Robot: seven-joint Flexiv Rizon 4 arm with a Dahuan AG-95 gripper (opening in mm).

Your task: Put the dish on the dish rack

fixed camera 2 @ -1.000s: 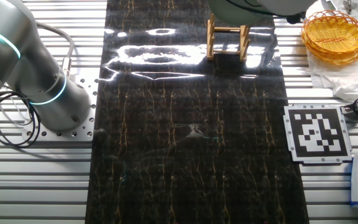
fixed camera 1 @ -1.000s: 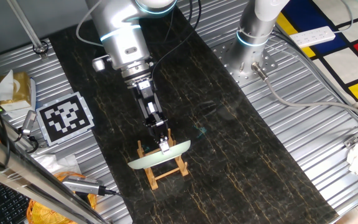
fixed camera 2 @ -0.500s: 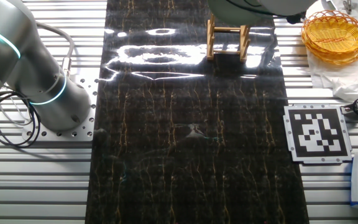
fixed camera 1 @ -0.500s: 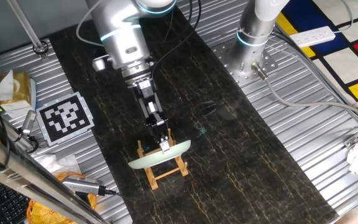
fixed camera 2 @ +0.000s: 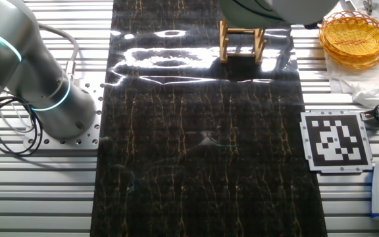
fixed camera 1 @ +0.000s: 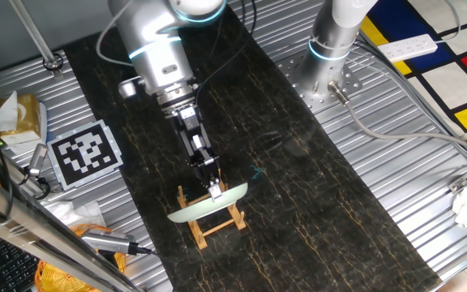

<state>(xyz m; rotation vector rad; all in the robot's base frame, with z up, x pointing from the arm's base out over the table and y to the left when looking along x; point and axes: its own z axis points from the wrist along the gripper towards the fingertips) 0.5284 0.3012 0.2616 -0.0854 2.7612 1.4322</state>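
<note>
**Plate held edge-up above wooden rack as arm eases back**

The robot arm's upper body sits slightly further toward the far left of the mat than half a second ago, and in the other fixed view more of its pale housing crowds the top edge; the dish and rack have not shifted. The gripper [fixed camera 1: 214,191] points down at the top rim of the pale mint-green dish [fixed camera 1: 207,203], which is held on edge above the small light-wood dish rack [fixed camera 1: 212,219], its ends overhanging the rails on both sides. The fingertips meet the rim near its middle, the plate lying directly below and to either side of them; the fingers clamp the rim. In the other fixed view only the rack's legs [fixed camera 2: 241,41] show on the glossy black marble-pattern mat [fixed camera 2: 202,145], the plate hidden at the frame's top. A printed marker tag [fixed camera 1: 86,153] lies well to the left of the fingers, an orange wicker basket [fixed camera 2: 354,38] beside the mat.
</note>
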